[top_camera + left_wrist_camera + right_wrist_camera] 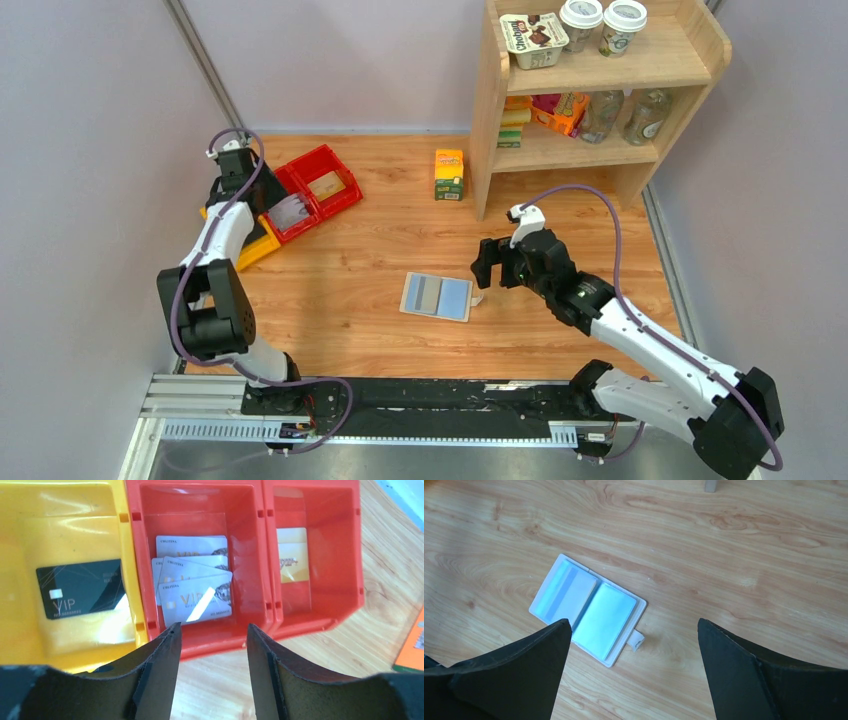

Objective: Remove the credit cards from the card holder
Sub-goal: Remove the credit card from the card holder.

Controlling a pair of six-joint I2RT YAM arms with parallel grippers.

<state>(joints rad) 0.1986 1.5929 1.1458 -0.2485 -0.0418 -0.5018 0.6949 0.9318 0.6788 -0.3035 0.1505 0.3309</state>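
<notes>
My right gripper (634, 622), jaws wide apart, hangs over the open, blue-lined beige card holder (589, 610), flat on the wooden table (734, 555). My left gripper (212, 627), fingers parted, hovers over whitish plastic credit cards (195, 587) in a red plastic bin (247, 555).

The card holder (437, 296) lies spread open and flat at the centre of the overhead view, light blue inside, its small tab (637, 641) poking from the right edge. A grey-striped card pocket (565, 594) sits in its left half. The whitish credit cards (195, 587) lie fanned, faces up, mid-frame in the left wrist view.
</notes>
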